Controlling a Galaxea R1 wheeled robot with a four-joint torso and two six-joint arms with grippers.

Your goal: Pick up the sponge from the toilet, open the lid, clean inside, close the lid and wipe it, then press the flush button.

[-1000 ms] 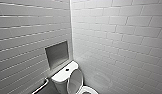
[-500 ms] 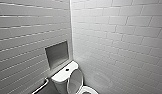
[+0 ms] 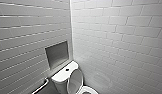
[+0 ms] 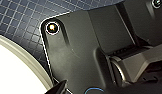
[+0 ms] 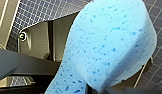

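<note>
One blue sponge (image 5: pixel 109 42) is clamped in the right gripper (image 5: pixel 103 89), with dark gridded floor (image 5: pixel 34 10) behind it. The left gripper (image 4: pixel 61 88) is fully open. At the bottom centre of the head view stands the toilet (image 3: pixel 62 77), its lid (image 3: pixel 75 81) raised upright in front of the tank, a wall recess (image 3: pixel 57 54) up and left of it, and a grab bar (image 3: pixel 41 86) in the lower left corner.
</note>
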